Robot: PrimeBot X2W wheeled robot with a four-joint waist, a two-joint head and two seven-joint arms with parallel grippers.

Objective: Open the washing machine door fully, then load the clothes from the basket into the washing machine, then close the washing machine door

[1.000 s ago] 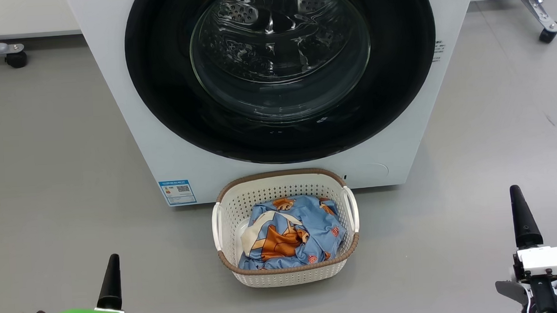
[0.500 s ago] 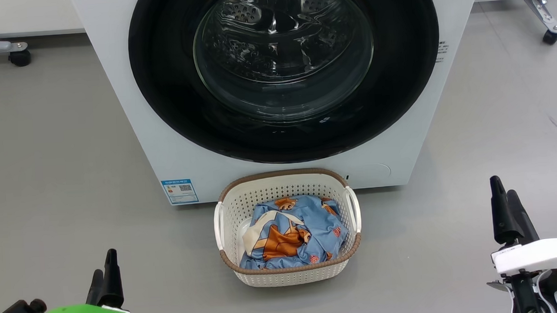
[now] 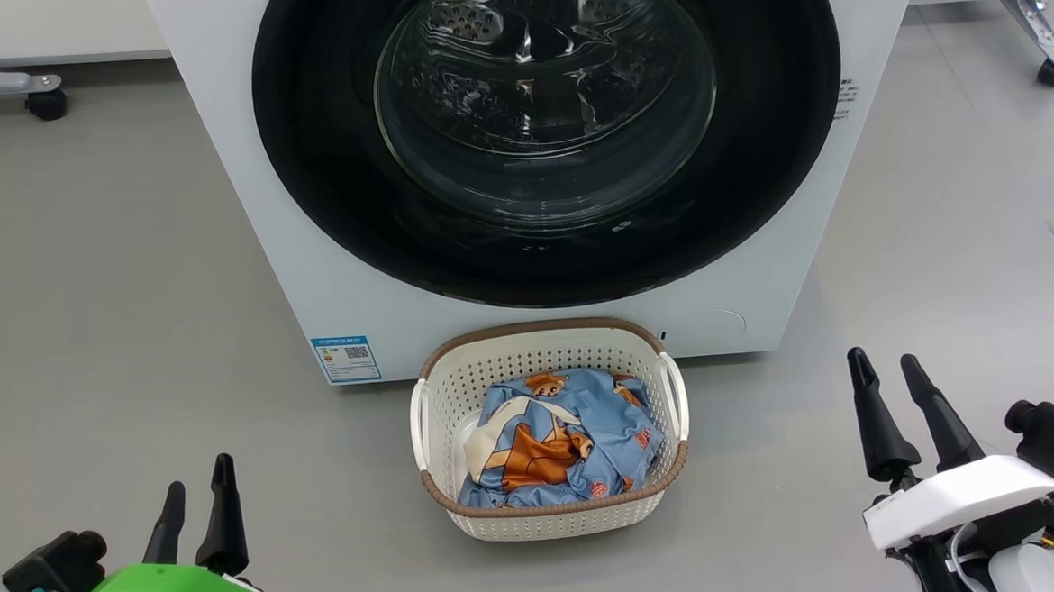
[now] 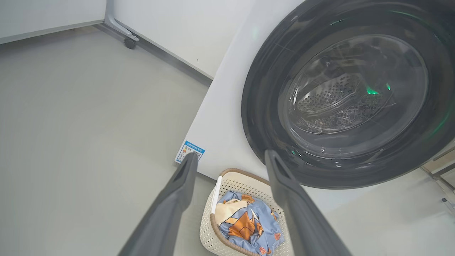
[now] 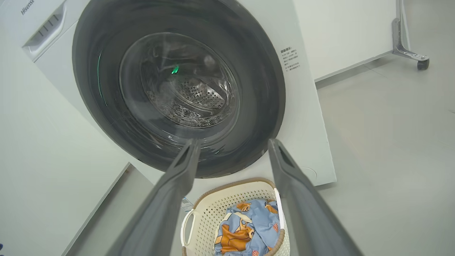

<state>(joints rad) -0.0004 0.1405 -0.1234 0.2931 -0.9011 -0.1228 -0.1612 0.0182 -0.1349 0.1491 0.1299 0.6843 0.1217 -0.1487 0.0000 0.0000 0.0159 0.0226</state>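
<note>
Left gripper (image 3: 198,473) low left over the floor, 2 fingers spread wide, empty; blue QR sticker (image 3: 345,358) on washing machine (image 3: 211,123) lower-left corner, print too small to read. Washing machine door (image 3: 322,162) closed, logo (image 5: 27,6) reads "Hisense", by the frame edge; basket (image 3: 557,522) on floor just below door, clothes (image 3: 557,439) bunched inside. Text label (image 3: 846,99) right of door illegible; right gripper (image 3: 881,356) low right, fingers wide, empty.

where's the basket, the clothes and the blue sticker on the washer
the basket (image 3: 538,328), head view, on the brown rim at its back edge
the clothes (image 3: 588,419), head view, on the blue fabric near the heap's middle
the blue sticker (image 3: 346,359), head view, on its centre
</note>
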